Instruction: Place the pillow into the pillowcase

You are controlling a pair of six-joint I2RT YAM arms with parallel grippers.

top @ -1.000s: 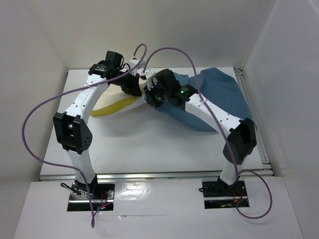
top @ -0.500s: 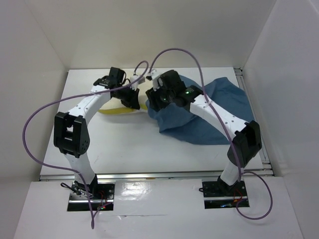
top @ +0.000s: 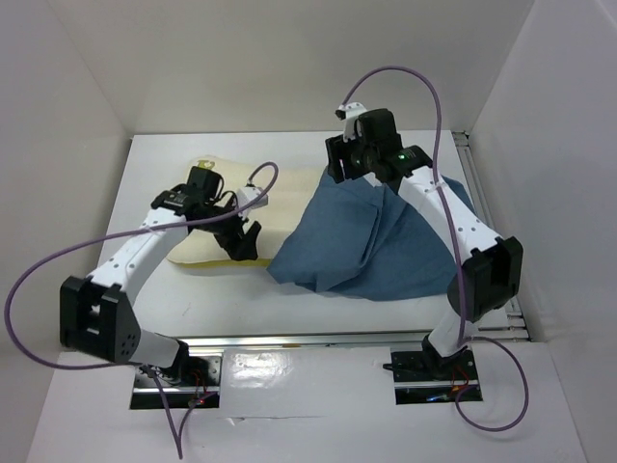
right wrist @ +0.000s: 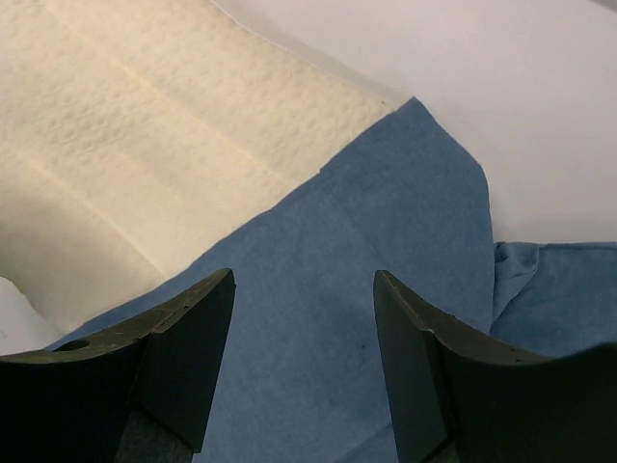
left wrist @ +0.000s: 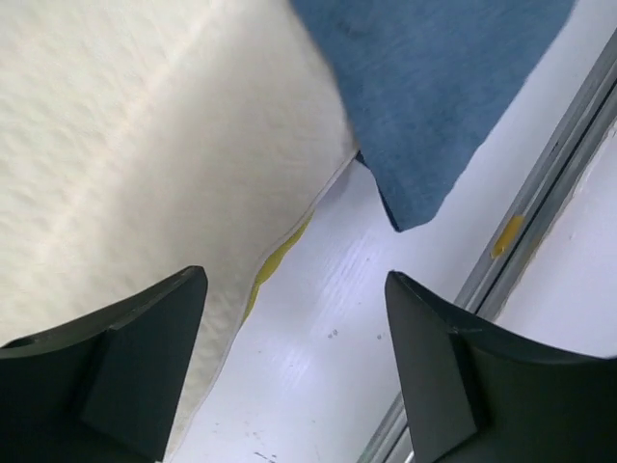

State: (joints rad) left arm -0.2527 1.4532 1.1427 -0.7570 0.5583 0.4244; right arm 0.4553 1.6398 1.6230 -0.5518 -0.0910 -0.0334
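Observation:
The cream-white pillow point(top: 289, 198) lies flat on the table, left of centre, its pale yellow edge point(left wrist: 280, 258) facing the near side. The dusty-blue pillowcase point(top: 376, 241) lies wrinkled to its right and overlaps the pillow's right end; whether that end is inside the cloth cannot be told. My left gripper point(top: 241, 246) hovers open over the pillow's near edge, with bare table between its fingers point(left wrist: 294, 280). My right gripper point(top: 342, 174) is open above the far corner of the pillowcase point(right wrist: 386, 241), holding nothing, with the pillow point(right wrist: 145, 116) showing just beyond.
A metal rail point(top: 308, 340) runs along the table's near edge, also seen close to the left gripper as the rail point(left wrist: 540, 193). White enclosure walls stand on three sides. Purple cables point(top: 58, 260) loop above both arms.
Both grippers have opened and let go. The left arm has swung towards the near side, the right arm back towards the far side. Pillow and pillowcase have dropped, the pillow flat and the pillowcase wrinkled.

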